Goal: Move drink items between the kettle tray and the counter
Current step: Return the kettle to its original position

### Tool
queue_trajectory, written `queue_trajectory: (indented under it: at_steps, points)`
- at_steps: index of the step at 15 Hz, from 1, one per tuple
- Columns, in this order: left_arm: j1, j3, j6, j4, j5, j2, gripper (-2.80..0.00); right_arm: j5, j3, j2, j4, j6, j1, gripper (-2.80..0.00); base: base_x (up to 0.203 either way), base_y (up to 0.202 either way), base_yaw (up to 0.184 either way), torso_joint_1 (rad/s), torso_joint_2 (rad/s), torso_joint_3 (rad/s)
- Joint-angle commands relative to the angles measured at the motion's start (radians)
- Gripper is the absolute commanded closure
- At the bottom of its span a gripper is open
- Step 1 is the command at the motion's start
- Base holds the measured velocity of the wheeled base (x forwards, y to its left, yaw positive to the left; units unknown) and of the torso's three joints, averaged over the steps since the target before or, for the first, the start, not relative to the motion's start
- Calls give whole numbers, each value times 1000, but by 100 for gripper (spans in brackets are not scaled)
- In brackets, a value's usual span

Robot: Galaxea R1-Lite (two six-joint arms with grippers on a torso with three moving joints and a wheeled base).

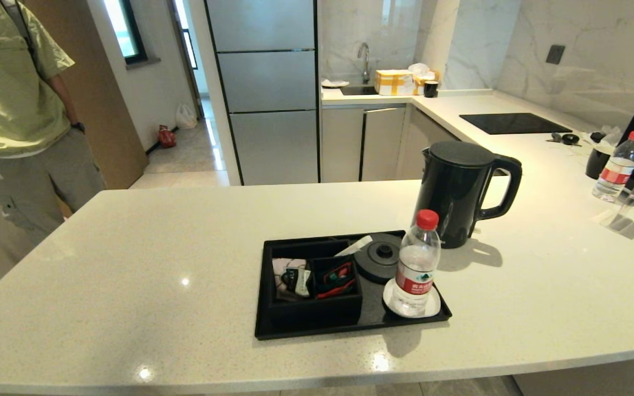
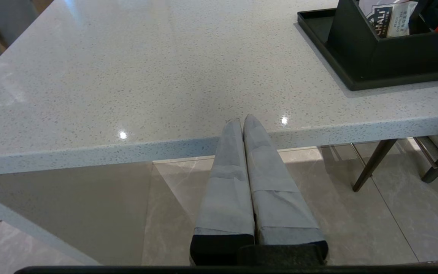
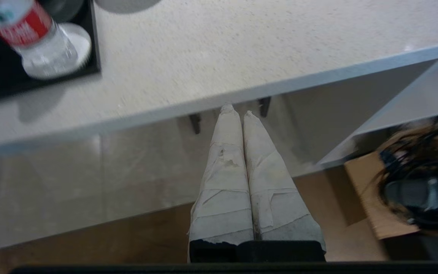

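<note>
The black kettle (image 1: pixel 457 192) stands on the speckled counter (image 1: pixel 130 264), just past the back right corner of the black tray (image 1: pixel 350 326). On the tray, a red-capped water bottle (image 1: pixel 417 264) stands upright on the white coaster (image 1: pixel 432 308), beside the bare round kettle base (image 1: pixel 380 257). A pink-and-black sachet (image 1: pixel 292 278) lies in a tray compartment, with red-and-green packets (image 1: pixel 339 278) next to it. Neither gripper shows in the head view. My left gripper (image 2: pixel 243 118) is shut and empty at the counter's front edge, left of the tray (image 2: pixel 329 49). My right gripper (image 3: pixel 238 109) is shut and empty below that edge, right of the bottle (image 3: pixel 32 38).
A person (image 1: pixel 14 110) stands at the far left. A second water bottle (image 1: pixel 617 165), a black cup (image 1: pixel 597 162) and a black hob (image 1: pixel 512 122) sit on the right counter. Chair legs (image 2: pixel 375 163) and a box of cables (image 3: pixel 413 190) are under the counter.
</note>
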Motion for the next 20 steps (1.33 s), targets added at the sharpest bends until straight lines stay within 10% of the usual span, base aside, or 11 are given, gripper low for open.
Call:
queue_trajectory:
  at_steps: [1,11,20]
  points:
    - [0,0,0,1,0,0,0,11,-35,279,-75,41,2,0,0,0,0,0,0,0]
    - [0,0,0,1,0,0,0,121,-412,1279,-791,126,-20,0,0,0,0,0,0,0]
    - [0,0,0,1,0,0,0,128,-566,1427,-872,108,-75,0,0,0,0,0,0,0]
